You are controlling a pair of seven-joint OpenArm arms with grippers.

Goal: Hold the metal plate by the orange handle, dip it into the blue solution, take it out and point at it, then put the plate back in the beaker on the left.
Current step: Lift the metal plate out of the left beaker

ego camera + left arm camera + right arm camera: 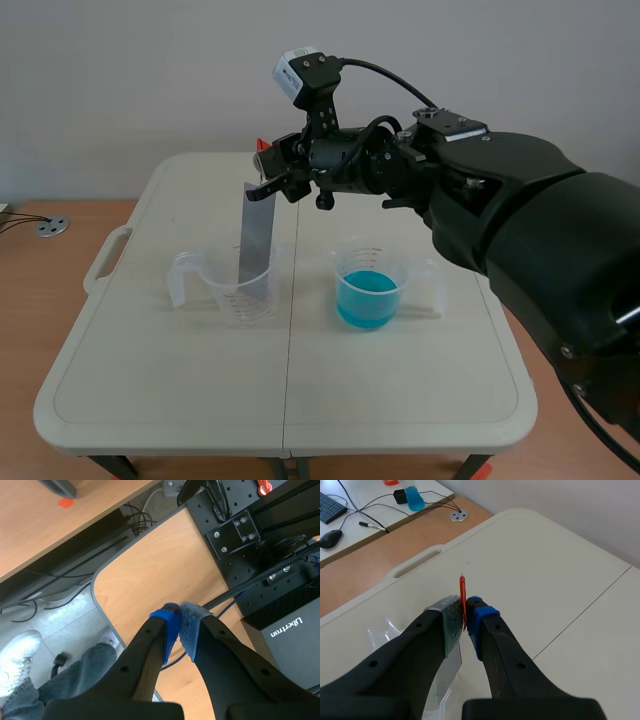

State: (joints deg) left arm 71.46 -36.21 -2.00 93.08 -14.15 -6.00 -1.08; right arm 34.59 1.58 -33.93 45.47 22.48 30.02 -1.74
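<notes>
The metal plate (256, 240) stands nearly upright with its lower end inside the clear left beaker (225, 285). My right gripper (272, 172) reaches over from the right and is shut on the thin orange handle (262, 146) at the plate's top. In the right wrist view the orange handle (462, 597) is pinched between the pads of the right gripper (465, 611), with the grey plate (447, 672) hanging below. A second beaker (368, 290) holding blue solution stands to the right. My left gripper (179, 611) is shut on nothing, away from the table.
The white folding table (150, 400) has a carry handle slot at its left edge. Beneath the left gripper lie a wooden desk (150, 575), black equipment (280, 595) and a person's jeans leg (75, 675) with a white shoe (17, 657).
</notes>
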